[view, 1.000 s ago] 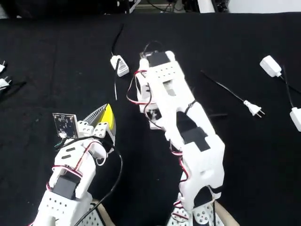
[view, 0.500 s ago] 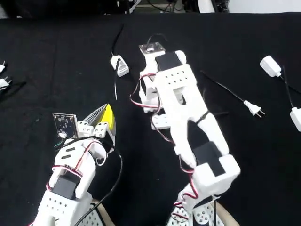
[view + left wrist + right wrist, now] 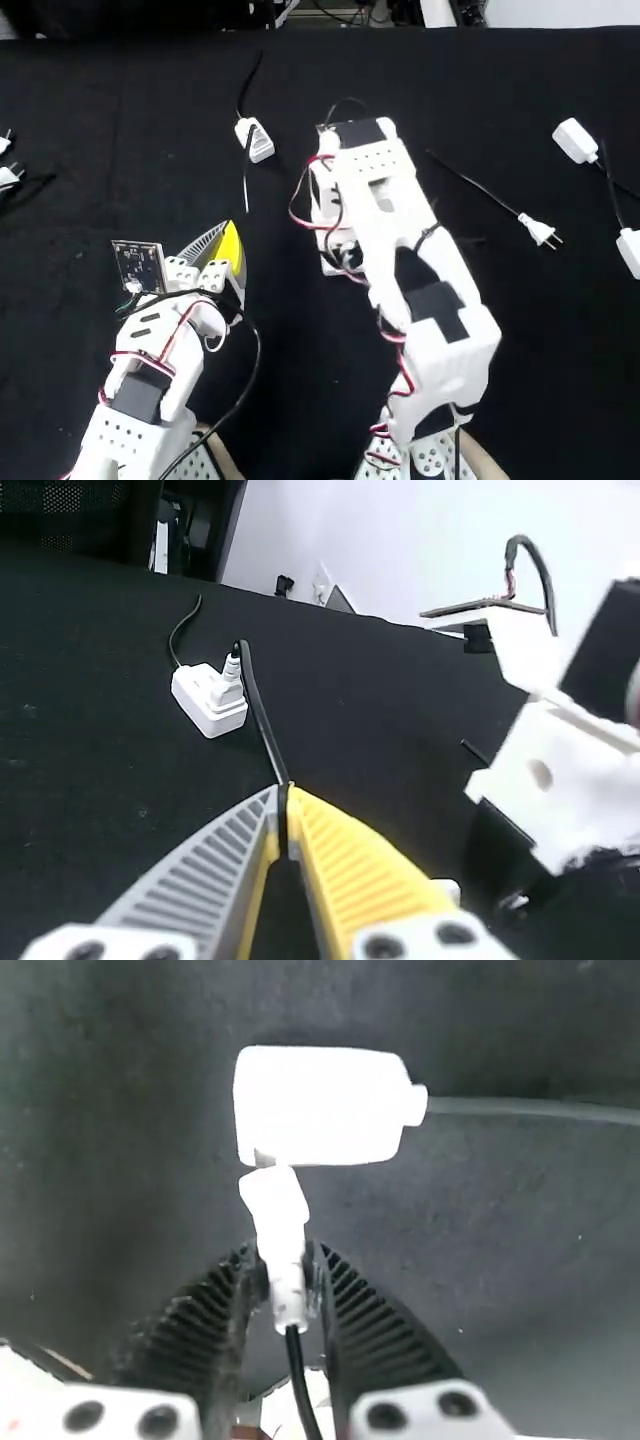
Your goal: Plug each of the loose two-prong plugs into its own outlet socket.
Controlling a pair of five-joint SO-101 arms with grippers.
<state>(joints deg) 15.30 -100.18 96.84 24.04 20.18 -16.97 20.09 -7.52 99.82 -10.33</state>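
In the right wrist view my right gripper (image 3: 283, 1260) is shut on a white two-prong plug (image 3: 275, 1215). The plug's front end touches a white outlet socket (image 3: 320, 1105) lying on the black cloth. In the high view the right arm (image 3: 390, 200) covers that spot at mid-table. My left gripper (image 3: 226, 240) rests at the near left with its grey and yellow fingers together. A black cable (image 3: 258, 725) runs from its tips to a plug seated in another white socket (image 3: 207, 698), the socket (image 3: 256, 139) at the far centre. One loose plug (image 3: 541, 233) lies at the right.
Two white sockets (image 3: 575, 140) (image 3: 630, 250) with cables sit near the right edge. Small white plugs (image 3: 6, 176) lie at the left edge. The right arm's white body (image 3: 560, 760) stands close beside my left gripper. The table is covered in black cloth (image 3: 120, 90).
The right arm stretched forward over the table, then drew back a little and shifted right. The left arm has kept still.
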